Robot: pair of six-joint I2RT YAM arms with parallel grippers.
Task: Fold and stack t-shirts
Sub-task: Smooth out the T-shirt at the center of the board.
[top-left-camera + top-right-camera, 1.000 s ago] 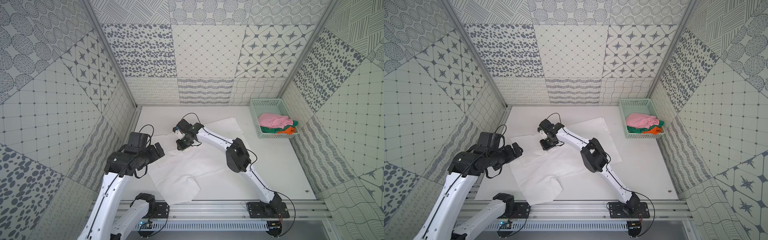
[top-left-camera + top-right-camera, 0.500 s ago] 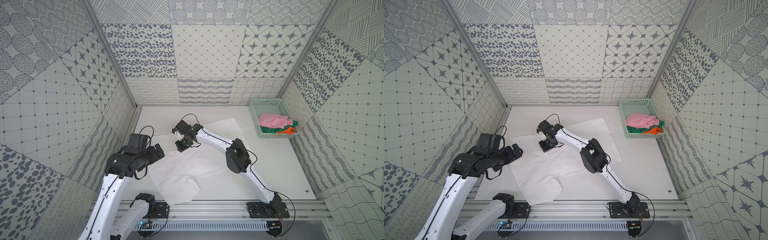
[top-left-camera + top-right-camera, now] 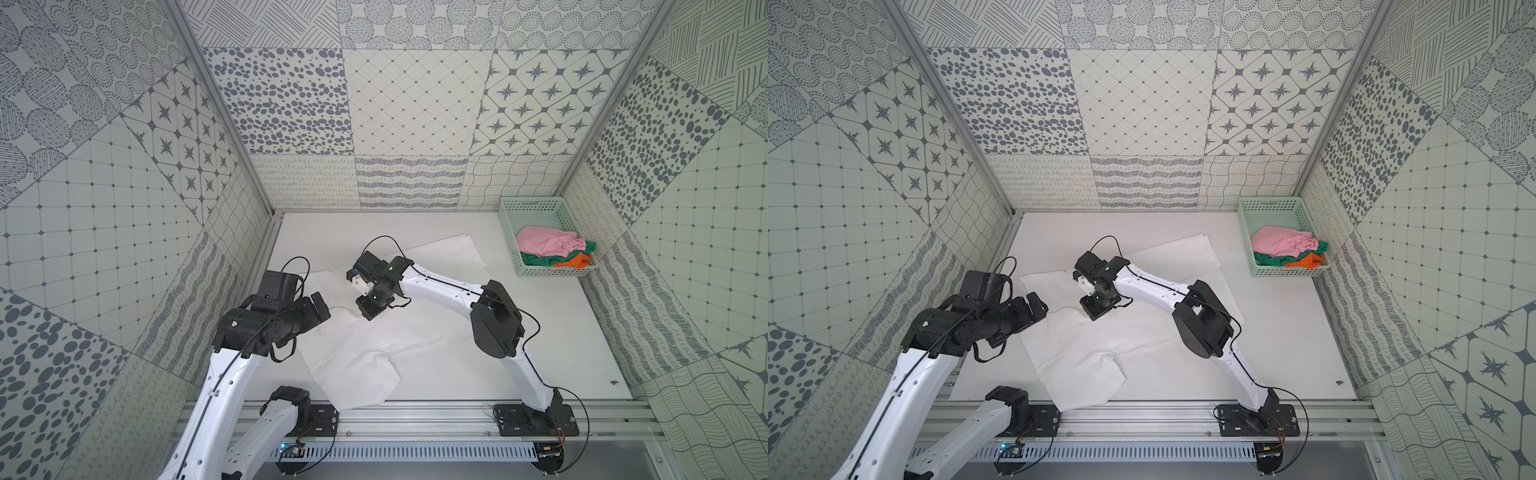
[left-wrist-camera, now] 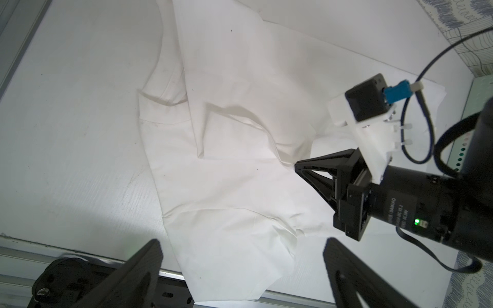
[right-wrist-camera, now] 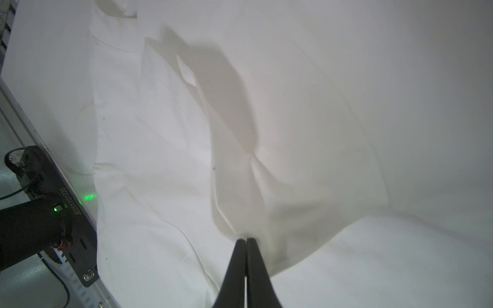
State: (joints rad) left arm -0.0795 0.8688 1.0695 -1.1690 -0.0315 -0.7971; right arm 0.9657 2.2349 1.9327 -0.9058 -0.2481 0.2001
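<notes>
The right gripper (image 5: 245,240) is pinching a fold of the white t-shirt (image 3: 374,345), jaws pressed tight together on the cloth and tenting it up off the desk (image 3: 540,332). The rest of that shirt is lying spread and creased across the middle of the desk. The left gripper (image 4: 241,241) is hanging wide open over the shirt's left edge, gripping nothing. In the far right corner, the pink t-shirt (image 3: 540,245), green t-shirt (image 3: 536,259) and orange t-shirt (image 3: 575,262) are sitting heaped in the basket (image 3: 536,272).
</notes>
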